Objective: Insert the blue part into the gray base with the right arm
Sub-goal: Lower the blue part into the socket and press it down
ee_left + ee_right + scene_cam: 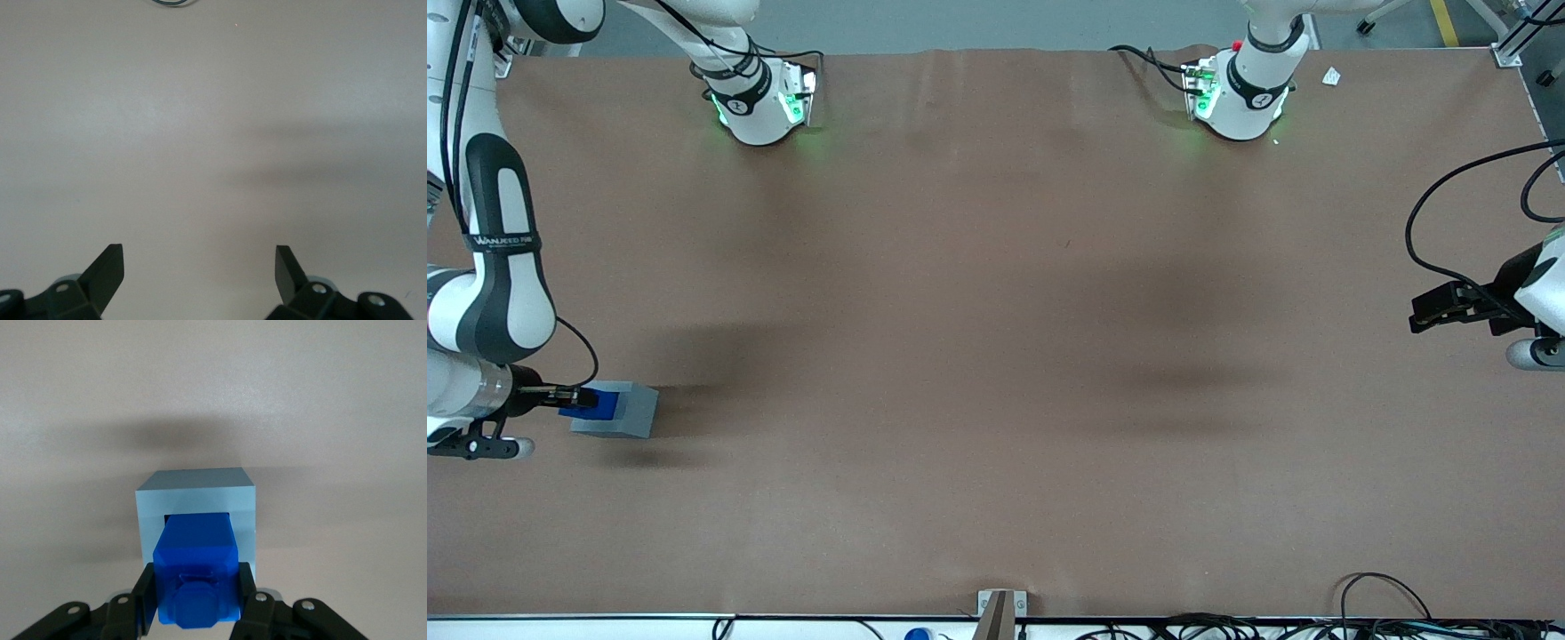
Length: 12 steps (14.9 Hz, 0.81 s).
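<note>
The gray base [627,411] hangs above the brown table toward the working arm's end. The blue part [592,405] sits at the base's socket, its far end entering the square opening. In the right wrist view the blue part [197,570] reaches into the socket of the gray base [197,497]. My right gripper [576,400] is above the base and shut on the blue part, one black finger [148,595] pressed against each side. The white right arm [489,293] stands over the table edge.
The two arm bases [760,102] [1240,93] stand at the table's edge farthest from the camera. The parked arm's gripper [1449,307] hangs over its end of the table. Cables lie along the near edge [1387,613]. A small bracket [1000,609] sits at the near edge.
</note>
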Tool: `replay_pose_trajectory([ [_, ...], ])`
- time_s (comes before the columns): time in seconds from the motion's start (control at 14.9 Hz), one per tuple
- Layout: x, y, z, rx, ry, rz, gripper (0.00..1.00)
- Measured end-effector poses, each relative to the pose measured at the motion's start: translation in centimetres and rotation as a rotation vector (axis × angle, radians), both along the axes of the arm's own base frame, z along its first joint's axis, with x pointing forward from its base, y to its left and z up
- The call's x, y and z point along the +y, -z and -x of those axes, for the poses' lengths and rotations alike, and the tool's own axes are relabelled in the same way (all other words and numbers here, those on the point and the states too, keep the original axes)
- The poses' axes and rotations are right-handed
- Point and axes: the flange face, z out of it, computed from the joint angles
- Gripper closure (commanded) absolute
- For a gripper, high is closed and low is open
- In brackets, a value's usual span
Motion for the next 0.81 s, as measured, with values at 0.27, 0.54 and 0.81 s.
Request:
replay_pose_trajectory([
  [0.27,0.05,-0.09,-0.12,-0.008,-0.001,0.001,0.90],
  [0.54,0.15,0.14,-0.31,-0.022,0.007,-0.012,0.97],
  [0.81,0.15,0.25,-0.64,-0.050,0.015,-0.020,0.97],
])
